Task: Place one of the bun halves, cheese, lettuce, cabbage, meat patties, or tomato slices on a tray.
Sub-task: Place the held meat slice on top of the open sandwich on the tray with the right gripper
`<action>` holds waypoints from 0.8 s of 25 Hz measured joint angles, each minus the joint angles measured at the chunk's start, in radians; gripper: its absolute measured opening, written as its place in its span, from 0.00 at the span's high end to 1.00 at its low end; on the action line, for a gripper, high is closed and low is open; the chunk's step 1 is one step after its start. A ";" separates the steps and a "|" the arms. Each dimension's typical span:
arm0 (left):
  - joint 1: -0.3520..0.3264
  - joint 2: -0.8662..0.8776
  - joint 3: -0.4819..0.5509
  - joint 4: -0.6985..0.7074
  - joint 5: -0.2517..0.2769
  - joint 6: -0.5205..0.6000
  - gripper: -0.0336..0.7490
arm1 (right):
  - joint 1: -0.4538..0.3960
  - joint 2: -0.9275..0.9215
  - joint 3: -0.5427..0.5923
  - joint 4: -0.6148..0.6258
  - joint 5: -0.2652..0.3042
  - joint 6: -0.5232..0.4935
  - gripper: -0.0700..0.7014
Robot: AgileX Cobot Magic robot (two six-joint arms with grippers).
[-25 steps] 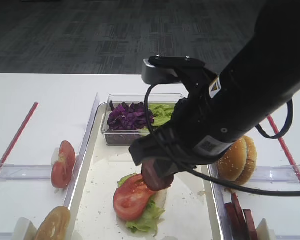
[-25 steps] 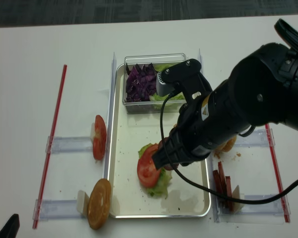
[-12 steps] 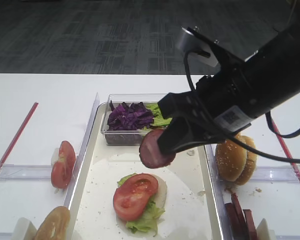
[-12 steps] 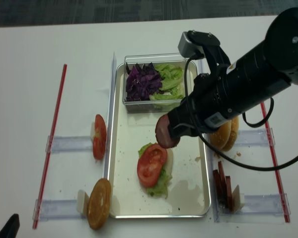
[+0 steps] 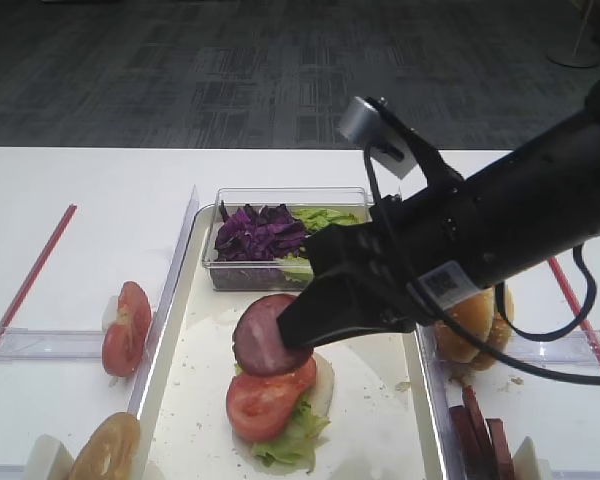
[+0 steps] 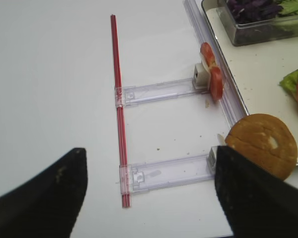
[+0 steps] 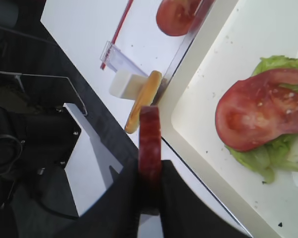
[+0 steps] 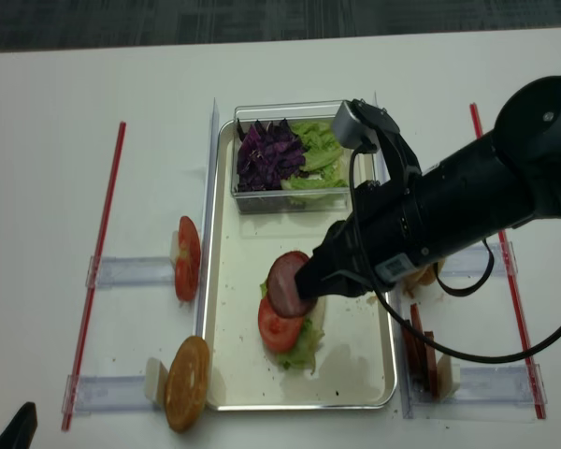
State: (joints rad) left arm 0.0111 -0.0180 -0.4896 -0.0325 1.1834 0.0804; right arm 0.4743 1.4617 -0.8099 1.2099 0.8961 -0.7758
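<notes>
**Patty poised over the stack, edge-held**

Now the right gripper [image 5: 298,338] pinches one patty [image 5: 263,335] by its rim, the disc standing nearly on edge in the wrist view, above the tray [image 5: 185,395] and just over the far side of the tomato [image 5: 268,392] that tops the stack. The landmark used below is that tray.

Risks, as judgement: the patty is held by a thin edge, so if released while tilted it may land on its rim and roll or slide off the slick, sloping tomato onto the bare tray. Pressing down could instead shove the tomato off the lettuce [image 5: 285,435] under it. The bulky arm also hangs close above the clear box [image 5: 283,239], and a careless retreat might clip it.

Counts, near to far:
- One bun half [image 5: 107,450] stands on edge in a holder just left of the tray's near corner.
- About three dark slices [image 5: 477,425], probably spare patties, stand in a holder just right of the tray's near end; the exact number is hard to tell.
- One stack sits on the tray: tomato over lettuce over a pale base.
- One patty is in the claw.
- One tomato slice leans in a holder left of the tray.
- A sesame bun pair [image 5: 477,322] rests right of the tray, partly hidden.
- One box holds cabbage [image 5: 255,234] and more lettuce at the tray's far end.

The left gripper [image 6: 149,198] shows only two dark fingers, spread wide and empty, well left of the tray.
</notes>
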 joint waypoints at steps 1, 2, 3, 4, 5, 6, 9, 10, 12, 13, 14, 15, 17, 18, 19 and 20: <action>0.000 0.000 0.000 0.000 0.000 0.000 0.33 | 0.000 0.015 0.000 0.011 0.000 -0.019 0.74; 0.000 0.000 0.000 0.000 0.000 0.000 0.33 | 0.000 0.026 0.000 0.027 0.000 -0.034 0.74; 0.000 0.000 0.000 0.000 0.000 0.000 0.33 | 0.000 0.040 0.000 0.043 0.000 -0.052 0.74; 0.000 0.000 0.000 0.000 0.000 0.000 0.33 | 0.000 0.054 0.000 0.057 0.000 -0.072 0.74; 0.000 0.000 0.000 0.000 0.000 0.000 0.33 | 0.000 0.067 0.000 0.068 0.000 -0.084 0.74; 0.000 0.000 0.000 0.000 0.000 0.000 0.33 | 0.000 0.078 0.000 0.075 0.000 -0.089 0.74; 0.000 0.000 0.000 0.000 0.000 0.000 0.33 | 0.000 0.118 0.000 0.087 0.000 -0.112 0.74; 0.000 0.000 0.000 0.000 0.000 0.000 0.33 | 0.000 0.132 0.000 0.092 0.000 -0.121 0.74; 0.000 0.000 0.000 0.000 0.000 0.000 0.33 | 0.000 0.155 0.000 0.107 0.000 -0.138 0.74; 0.000 0.000 0.000 0.000 0.000 0.000 0.33 | 0.000 0.163 0.000 0.116 0.000 -0.147 0.74; 0.000 0.000 0.000 0.000 0.000 0.000 0.33 | 0.000 0.172 0.000 0.122 -0.005 -0.152 0.74; 0.000 0.000 0.000 0.000 0.000 0.000 0.33 | 0.000 0.181 0.000 0.128 -0.008 -0.154 0.74; 0.000 0.000 0.000 0.000 0.000 0.000 0.33 | 0.000 0.199 0.000 0.132 -0.015 -0.154 0.74; 0.000 0.000 0.000 0.000 0.000 0.000 0.33 | 0.000 0.210 0.000 0.135 -0.019 -0.158 0.74; 0.000 0.000 0.000 0.000 0.000 0.000 0.33 | 0.000 0.221 0.000 0.139 -0.019 -0.166 0.74; 0.000 0.000 0.000 0.000 0.000 0.000 0.33 | 0.000 0.230 0.000 0.146 -0.024 -0.170 0.74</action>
State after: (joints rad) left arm 0.0111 -0.0180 -0.4896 -0.0325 1.1834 0.0804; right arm 0.4743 1.6914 -0.8099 1.3559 0.8722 -0.9456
